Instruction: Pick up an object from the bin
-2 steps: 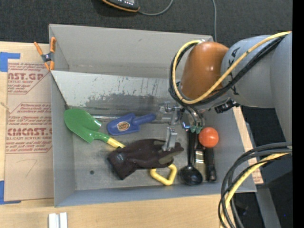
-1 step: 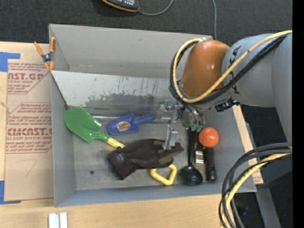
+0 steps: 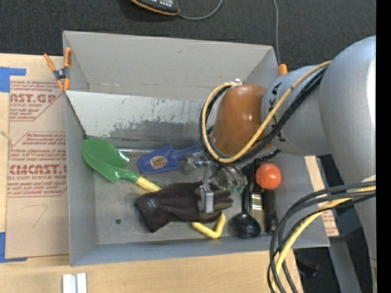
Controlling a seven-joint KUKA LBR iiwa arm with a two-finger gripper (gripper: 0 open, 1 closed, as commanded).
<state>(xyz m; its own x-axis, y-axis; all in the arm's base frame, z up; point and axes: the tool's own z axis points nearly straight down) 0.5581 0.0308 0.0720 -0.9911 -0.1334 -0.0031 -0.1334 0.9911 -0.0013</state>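
1. A dark brown, crumpled piece of cloth (image 3: 168, 205) lies on the bin floor toward the near wall, a little right of the middle.
2. The gripper (image 3: 208, 199) is down at the cloth's right end, touching or just above it. I cannot tell how far open it is, or whether it grips the cloth.
3. A bent yellow piece (image 3: 211, 229) pokes out from under the cloth's near right edge.
4. Just behind the cloth lies a blue tool (image 3: 160, 161) with a round gold label, too small to read.
5. To its left lies a green toy shovel (image 3: 105, 159) with a yellow handle.
6. Right of the gripper sit an orange ball (image 3: 267, 176) and a black round-headed thing (image 3: 247, 225).
7. The grey metal bin (image 3: 165, 60) has a scuffed, smudged back slope.
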